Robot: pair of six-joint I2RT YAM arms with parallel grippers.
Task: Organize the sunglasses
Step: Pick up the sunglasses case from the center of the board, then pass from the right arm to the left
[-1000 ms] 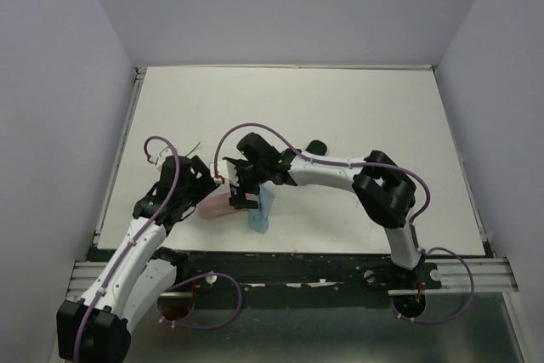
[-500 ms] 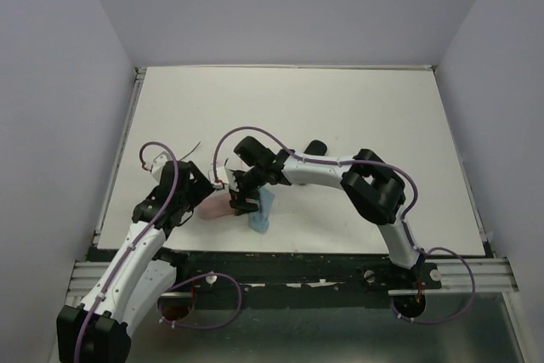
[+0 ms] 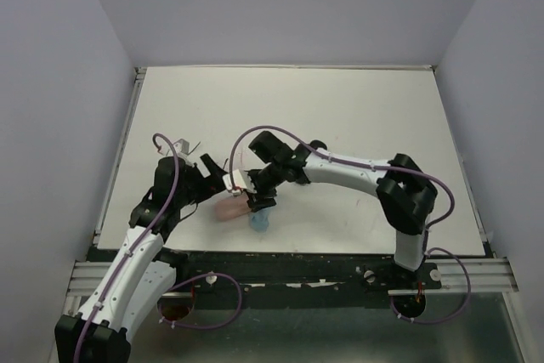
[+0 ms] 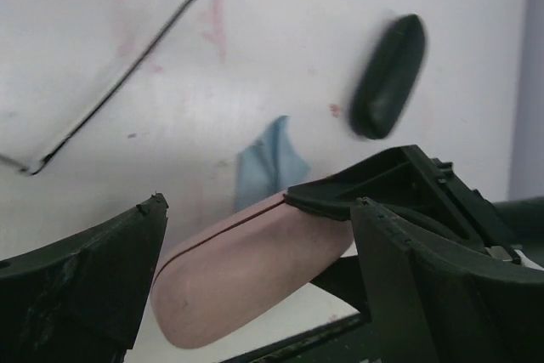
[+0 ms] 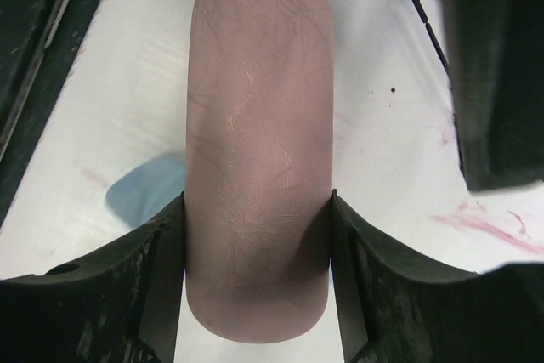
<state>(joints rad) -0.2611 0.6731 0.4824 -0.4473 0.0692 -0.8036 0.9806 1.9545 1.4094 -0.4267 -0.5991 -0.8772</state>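
The orange-yellow sunglasses are not visible in any view. A closed pink oblong case [image 3: 226, 207] is near the table's front edge. My right gripper [image 3: 255, 199] is shut on one end of it; in the right wrist view the case [image 5: 255, 125] fills the gap between both fingers [image 5: 161, 269] of the gripper [image 5: 255, 201]. My left gripper [image 3: 212, 183] is open, and the case's other end [image 4: 246, 269] lies between its spread fingers [image 4: 102, 269], with a gap on the left side. The case is lifted off the table.
A light-blue cloth [image 3: 258, 222] lies under and beside the pink case, and shows in both wrist views [image 4: 265, 163] [image 5: 143, 197]. A black oblong case [image 3: 316, 147] [image 4: 388, 76] lies behind my right arm. A thin dark strip [image 4: 110, 91] lies on the white table [image 3: 340, 108], left of the grippers.
My right arm has swung its elbow to the right, and its gripper has closed on the pink case. My left gripper has moved up and right, closer to the case. Less of the blue cloth shows.
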